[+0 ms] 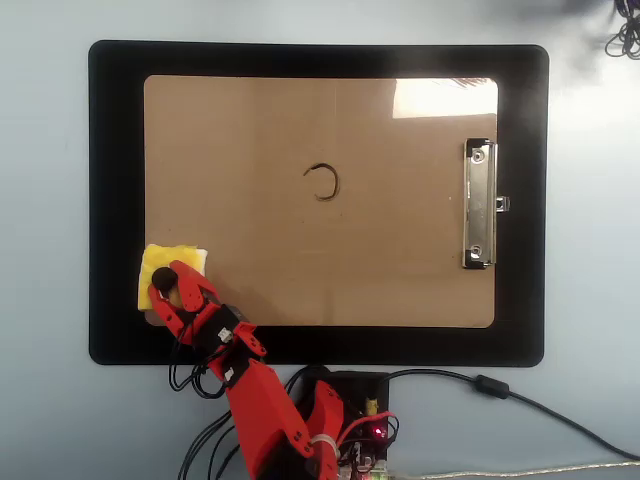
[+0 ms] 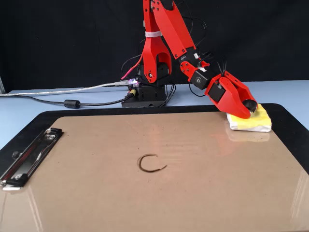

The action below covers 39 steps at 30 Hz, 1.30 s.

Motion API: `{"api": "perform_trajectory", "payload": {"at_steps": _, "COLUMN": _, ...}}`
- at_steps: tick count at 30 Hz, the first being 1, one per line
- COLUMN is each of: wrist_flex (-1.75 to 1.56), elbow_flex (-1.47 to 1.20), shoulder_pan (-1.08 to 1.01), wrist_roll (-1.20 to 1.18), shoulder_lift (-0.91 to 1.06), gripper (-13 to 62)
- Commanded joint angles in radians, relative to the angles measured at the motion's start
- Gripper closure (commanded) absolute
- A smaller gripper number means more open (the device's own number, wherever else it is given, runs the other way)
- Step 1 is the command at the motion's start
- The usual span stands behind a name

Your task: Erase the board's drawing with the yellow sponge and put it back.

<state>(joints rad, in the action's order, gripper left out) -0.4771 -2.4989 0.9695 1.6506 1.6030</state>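
Where the board [image 2: 193, 188] lies nearest the fixed view, the C-shaped drawing [image 2: 151, 163] sits near its middle, well apart from the sponge [image 2: 255, 121]. Farther back, the sponge rests at the board's right rear corner, overlapping the black mat [image 2: 285, 121]. The red fingers [image 2: 247, 108] are lowered onto it around its black knob; their grip cannot be told. The pale blue tabletop [image 2: 29, 106] lies beyond.

The only sign to make out is the pen mark [image 2: 151, 163] on the brown board [image 2: 203, 183], a curl that reads like a letter "C". No printed word, label, brand or number can be read in either view.
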Motion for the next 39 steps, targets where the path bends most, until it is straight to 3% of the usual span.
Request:
{"api": "perform_trajectory", "payload": {"at_steps": 1, "wrist_flex": -0.071, "elbow_flex": 0.026, "shoulder_pan": -0.003, "wrist_roll": 0.012, "shoulder_lift": 0.044, "gripper": 57.4}}
{"api": "perform_trajectory", "payload": {"at_steps": 5, "wrist_flex": 0.245, "elbow_flex": 0.043, "shoulder_pan": -0.094, "wrist_roll": 0.118, "shoulder_lift": 0.291, "gripper": 57.4}}
{"api": "perform_trajectory", "payload": {"at_steps": 9, "wrist_flex": 1.069, "elbow_flex": 0.288, "shoulder_pan": -0.341, "wrist_roll": 0.141, "shoulder_lift": 0.609, "gripper": 57.4}}
{"api": "perform_trajectory", "payload": {"at_steps": 11, "wrist_flex": 1.355, "elbow_flex": 0.479, "shoulder_pan": -0.563, "wrist_roll": 0.097, "shoulder_lift": 0.607, "gripper": 57.4}}
{"api": "perform_trajectory", "payload": {"at_steps": 13, "wrist_flex": 1.422, "elbow_flex": 0.580, "shoulder_pan": -0.750, "wrist_roll": 0.023, "shoulder_lift": 0.568, "gripper": 57.4}}
{"api": "perform_trajectory", "payload": {"at_steps": 18, "wrist_flex": 1.129, "elbow_flex": 0.597, "shoulder_pan": -0.996, "wrist_roll": -0.109, "shoulder_lift": 0.296, "gripper": 57.4}}
{"api": "perform_trajectory", "payload": {"at_steps": 23, "wrist_flex": 0.713, "elbow_flex": 0.479, "shoulder_pan": -1.031, "wrist_roll": -0.106, "shoulder_lift": 0.109, "gripper": 57.4}}
{"api": "perform_trajectory", "payload": {"at_steps": 32, "wrist_flex": 0.416, "elbow_flex": 0.272, "shoulder_pan": -1.009, "wrist_roll": -0.100, "shoulder_lift": 0.078, "gripper": 57.4}}
{"api": "perform_trajectory", "payload": {"at_steps": 39, "wrist_flex": 0.261, "elbow_flex": 0.572, "shoulder_pan": -0.927, "wrist_roll": -0.097, "shoulder_lift": -0.318, "gripper": 57.4}}
